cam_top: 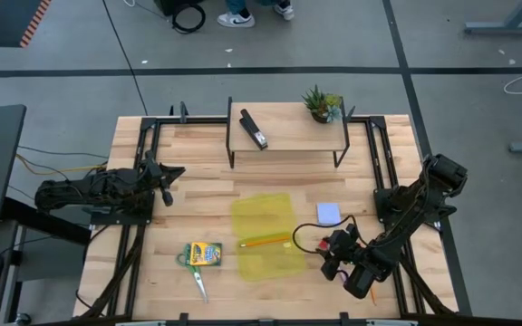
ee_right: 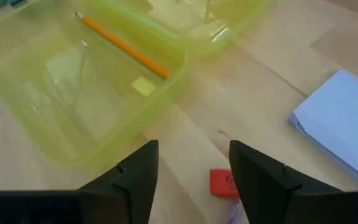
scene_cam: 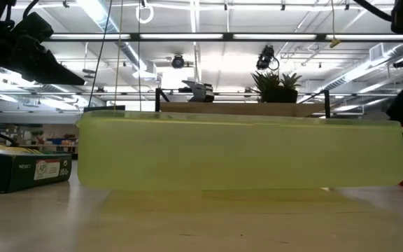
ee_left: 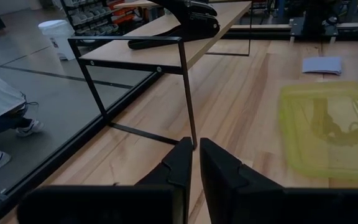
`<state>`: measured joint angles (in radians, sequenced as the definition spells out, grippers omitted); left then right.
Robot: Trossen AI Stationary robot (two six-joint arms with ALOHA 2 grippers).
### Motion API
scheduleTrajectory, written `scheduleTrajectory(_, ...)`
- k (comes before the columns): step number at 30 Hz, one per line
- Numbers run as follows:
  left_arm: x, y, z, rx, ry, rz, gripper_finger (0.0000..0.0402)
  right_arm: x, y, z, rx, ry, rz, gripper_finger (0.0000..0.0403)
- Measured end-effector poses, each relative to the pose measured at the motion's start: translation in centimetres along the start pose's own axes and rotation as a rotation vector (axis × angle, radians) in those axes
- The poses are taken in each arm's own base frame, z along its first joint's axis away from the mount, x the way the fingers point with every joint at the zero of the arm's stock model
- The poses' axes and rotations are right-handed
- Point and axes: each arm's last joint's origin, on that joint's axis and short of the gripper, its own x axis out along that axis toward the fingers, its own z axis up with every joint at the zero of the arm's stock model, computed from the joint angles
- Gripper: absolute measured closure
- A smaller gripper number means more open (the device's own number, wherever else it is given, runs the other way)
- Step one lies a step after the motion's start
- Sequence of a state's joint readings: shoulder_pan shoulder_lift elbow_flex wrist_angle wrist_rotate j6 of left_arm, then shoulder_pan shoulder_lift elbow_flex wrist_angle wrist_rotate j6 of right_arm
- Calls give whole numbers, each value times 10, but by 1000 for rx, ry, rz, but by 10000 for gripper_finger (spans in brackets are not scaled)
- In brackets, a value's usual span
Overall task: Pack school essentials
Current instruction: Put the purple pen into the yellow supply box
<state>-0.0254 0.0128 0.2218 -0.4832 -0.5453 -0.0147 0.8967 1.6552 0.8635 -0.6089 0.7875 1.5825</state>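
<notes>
Two grippers show, and they stand very differently. The right gripper (ee_right: 193, 163) has its dark fingers (ee_right: 134, 171) spread apart with clear wood between them, and it grips nothing. It hangs low over the table near the front right, just beside the yellow-green translucent case (cam_top: 267, 235). A small red piece (ee_right: 223, 183) lies on the wood in the gap between the two fingers, touching neither of them. The right arm (cam_top: 415, 204) comes in from the table's right edge, bent at the elbow and folded back toward the middle.

One orange pencil (ee_right: 122, 45) lies slanted inside the case's open tray. The pale lavender-blue notepad (cam_top: 329, 214) lies flat on the table, near the right gripper and just beside the case's right edge.

The left gripper (ee_left: 195, 158) is closed, its fingers (ee_left: 180, 163) nearly touching, and empty. It hovers over bare wood at the left of the table, pointing toward the corner leg of the black-framed wooden shelf (cam_top: 288, 129). The left arm (cam_top: 98, 188) lies stretched out low from the left edge.

On the shelf sit a black stapler (cam_top: 254, 129) and a small potted plant (cam_top: 321, 104). The yellow-green crayon box (cam_top: 203, 254) lies on the table to the left of the case, with the green-handled scissors (cam_top: 194, 273) partly under it and their blades pointing toward the front edge.
</notes>
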Motion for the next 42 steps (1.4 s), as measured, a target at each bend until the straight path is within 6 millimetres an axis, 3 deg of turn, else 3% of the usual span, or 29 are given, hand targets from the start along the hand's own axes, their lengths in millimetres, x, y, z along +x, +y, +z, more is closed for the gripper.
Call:
scheduleTrajectory(7,0,0,0,0,0,0,371,4,-9,-19,50,44,-30,201)
scheduleTrajectory(26,0,0,0,0,0,0,372,7,-16,-27,-36,202,-37,204)
scheduleTrajectory(42,0,0,0,0,1,0,362,23,-16,-28,-97,318,-93,279)
